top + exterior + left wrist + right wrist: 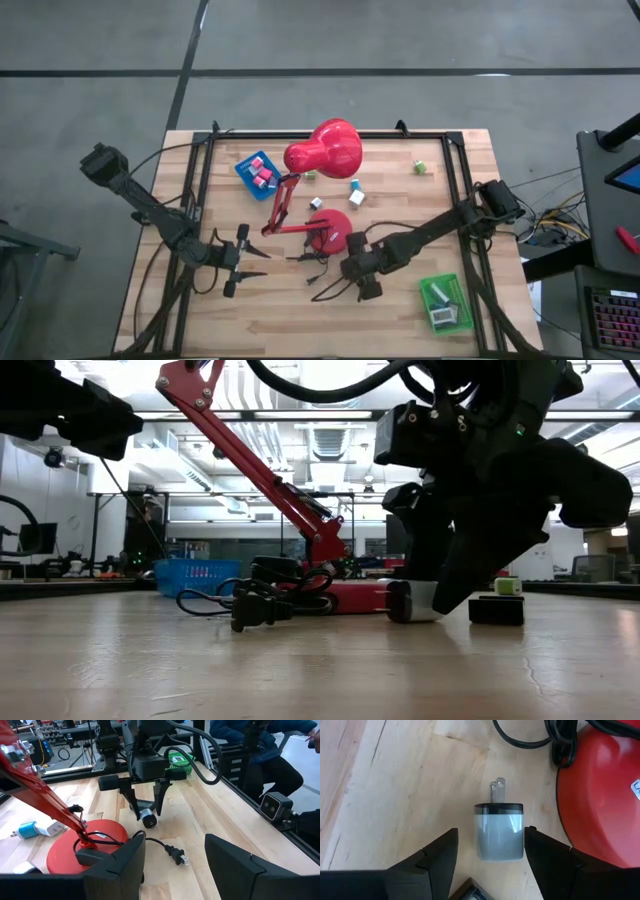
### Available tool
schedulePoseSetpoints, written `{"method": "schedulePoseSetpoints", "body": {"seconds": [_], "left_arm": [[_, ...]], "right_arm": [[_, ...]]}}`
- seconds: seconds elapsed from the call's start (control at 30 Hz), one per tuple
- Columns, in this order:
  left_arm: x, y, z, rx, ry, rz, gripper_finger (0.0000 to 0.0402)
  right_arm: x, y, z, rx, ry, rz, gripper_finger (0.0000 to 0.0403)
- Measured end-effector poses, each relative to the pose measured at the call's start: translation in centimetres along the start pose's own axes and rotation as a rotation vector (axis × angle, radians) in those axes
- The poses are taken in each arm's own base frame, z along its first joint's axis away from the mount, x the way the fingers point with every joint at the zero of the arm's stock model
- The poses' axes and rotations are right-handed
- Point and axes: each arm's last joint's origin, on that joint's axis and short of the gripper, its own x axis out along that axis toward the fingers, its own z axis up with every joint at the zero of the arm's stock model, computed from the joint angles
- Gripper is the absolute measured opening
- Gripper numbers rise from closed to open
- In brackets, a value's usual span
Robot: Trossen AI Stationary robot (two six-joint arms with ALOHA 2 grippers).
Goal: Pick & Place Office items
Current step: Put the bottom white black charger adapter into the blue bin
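Observation:
A small grey and white charger block with two prongs lies flat on the wood beside the red lamp's base. My right gripper stands over it, open, with a finger on either side. In the left wrist view the charger shows between the right gripper's fingertips. My left gripper waits open near the table's left side, left of the lamp base. Pink blocks lie in the blue tray. Teal, white and green blocks lie loose near the far edge. My right gripper comes at the charger from above, pointing down, its fingers straddling the grey body. One finger stands right at the body's side; I cannot tell whether it touches. The charger lies flat on the table.
The lamp's black cord and plug lie on the wood between the two grippers. A dark flat rectangle lies close by the right gripper. The green tray with items sits at the near right corner. A person sits beyond the table.

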Motion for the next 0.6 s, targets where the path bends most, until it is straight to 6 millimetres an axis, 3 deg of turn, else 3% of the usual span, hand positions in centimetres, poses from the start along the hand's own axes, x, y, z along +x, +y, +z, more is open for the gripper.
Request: {"method": "schedulePoseSetpoints", "body": {"seconds": [0.13, 0.4, 0.6], "left_arm": [[0.00, 0.01, 0.00, 0.000, 0.000, 0.004, 0.0209], [0.00, 0.03, 0.00, 0.000, -0.001, 0.010, 0.0209], [0.00, 0.03, -0.01, 0.000, -0.001, 0.010, 0.0209]], "right_arm": [[0.02, -0.02, 0.00, 0.011, 0.000, -0.007, 0.0203], [0.04, -0.15, 0.05, 0.019, -0.004, -0.010, 0.0114], [0.04, -0.14, 0.05, 0.003, -0.004, -0.011, 0.0114]]}}
